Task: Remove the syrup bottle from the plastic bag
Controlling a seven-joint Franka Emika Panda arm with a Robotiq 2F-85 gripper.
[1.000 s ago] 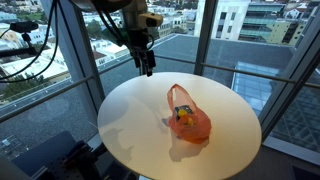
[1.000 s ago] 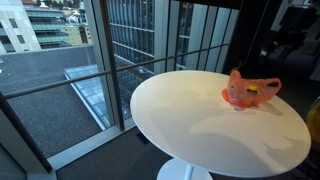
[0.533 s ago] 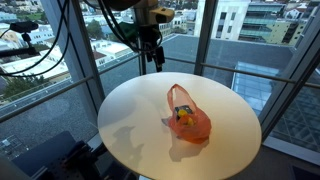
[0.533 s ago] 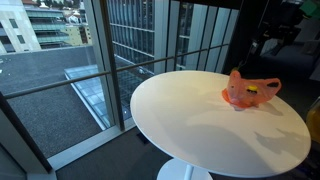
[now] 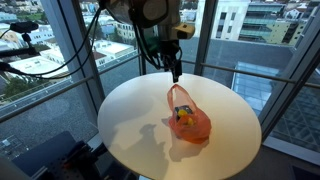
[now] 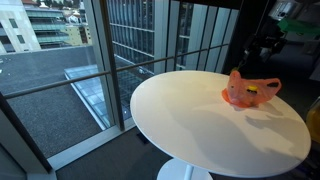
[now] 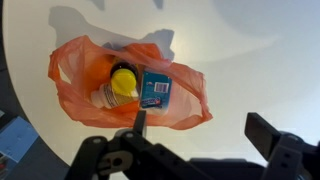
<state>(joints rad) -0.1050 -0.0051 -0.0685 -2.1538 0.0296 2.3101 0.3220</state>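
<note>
An orange plastic bag (image 5: pixel 187 118) lies on the round white table (image 5: pixel 130 115) in both exterior views (image 6: pixel 248 91). In the wrist view the bag (image 7: pixel 90 95) lies open, with a yellow-capped syrup bottle (image 7: pixel 121 84) and a blue packet (image 7: pixel 156 88) inside. My gripper (image 5: pixel 175 74) hangs open and empty in the air above the far end of the bag. Its fingers show at the bottom of the wrist view (image 7: pixel 200 130), apart from the bag.
The table (image 6: pixel 200 120) stands next to tall glass windows (image 5: pixel 110 30) with a dark railing (image 6: pixel 150 65). Cables hang from the arm. A bluish object (image 7: pixel 12 135) lies on the floor beside the table edge.
My gripper has moved across from the table's far side toward the bag, and now hangs over the bag's far end. The bag has not moved.
</note>
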